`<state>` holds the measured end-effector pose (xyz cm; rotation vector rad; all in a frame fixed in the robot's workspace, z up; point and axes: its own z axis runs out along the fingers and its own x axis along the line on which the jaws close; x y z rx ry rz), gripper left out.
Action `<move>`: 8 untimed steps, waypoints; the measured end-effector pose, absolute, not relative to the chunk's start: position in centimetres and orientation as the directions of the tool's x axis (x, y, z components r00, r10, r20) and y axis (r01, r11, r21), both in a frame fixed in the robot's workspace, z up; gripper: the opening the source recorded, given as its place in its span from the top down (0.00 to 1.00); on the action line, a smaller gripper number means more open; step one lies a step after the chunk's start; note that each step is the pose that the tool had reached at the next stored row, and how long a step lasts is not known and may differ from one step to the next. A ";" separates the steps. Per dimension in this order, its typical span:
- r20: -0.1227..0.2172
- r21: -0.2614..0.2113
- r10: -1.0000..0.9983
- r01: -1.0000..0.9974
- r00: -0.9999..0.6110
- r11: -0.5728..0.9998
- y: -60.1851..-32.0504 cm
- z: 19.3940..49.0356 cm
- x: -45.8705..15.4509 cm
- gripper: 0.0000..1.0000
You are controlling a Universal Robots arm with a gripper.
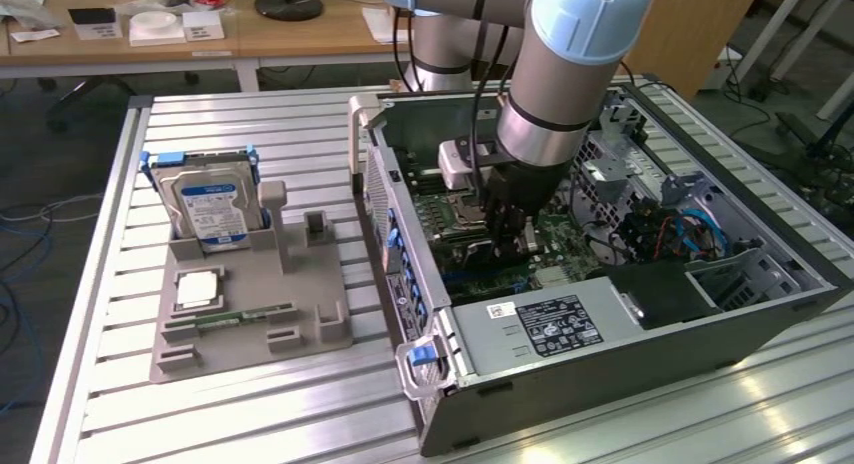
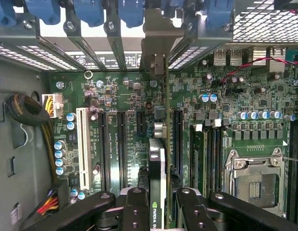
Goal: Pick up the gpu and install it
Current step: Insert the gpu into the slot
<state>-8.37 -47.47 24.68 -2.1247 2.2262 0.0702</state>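
I am reaching down into the open computer case [image 1: 601,334]. My gripper [image 1: 514,239] is shut on the gpu [image 2: 157,163], which I see edge-on as a thin card with a green logo strip. Black fingers [image 2: 134,209] press on either side of it. The card stands upright over the green motherboard [image 2: 115,96], between two long black expansion slots [image 2: 122,149]. Its metal bracket [image 2: 156,43] reaches the rear slot openings of the case. Whether the card's edge sits in a slot is hidden.
A white slot [image 2: 83,144] and a bare CPU socket [image 2: 257,180] flank the card on the board. On the slatted table, a grey holder [image 1: 307,324] carries a silver hard drive [image 1: 207,209], a chip [image 1: 198,289] and a green memory stick [image 1: 247,314].
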 end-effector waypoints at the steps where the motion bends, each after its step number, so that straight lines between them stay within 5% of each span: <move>1: -0.077 -0.011 -0.996 -0.999 -0.046 0.047 -47.5 24.6 -8.4 0.73; 8: -0.077 -0.011 -0.996 -0.999 -0.046 0.047 -47.5 24.5 -8.4 0.73</move>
